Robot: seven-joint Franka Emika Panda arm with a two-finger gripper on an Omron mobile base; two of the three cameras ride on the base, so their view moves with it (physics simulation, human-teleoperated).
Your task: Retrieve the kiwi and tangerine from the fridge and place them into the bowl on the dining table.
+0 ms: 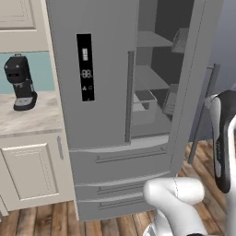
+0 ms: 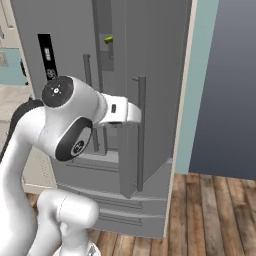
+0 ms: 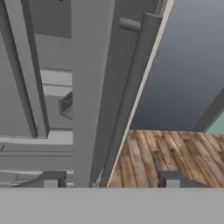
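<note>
The grey fridge stands with its left door shut and its right door swung open, showing grey shelves inside. A small yellow-green kiwi lies high up inside, seen through the gap. The tangerine, the bowl and the dining table are out of view. My gripper is open at the open door's long bar handle. Its fingertips stand wide apart on either side of the handle's upper part and do not touch it. In the right base view my white hand reaches up to that handle.
A black coffee machine stands on the marble counter over cream cabinets, left of the fridge. Wooden floor and a dark wall lie to the right of the open door. The fridge's lower drawers are shut.
</note>
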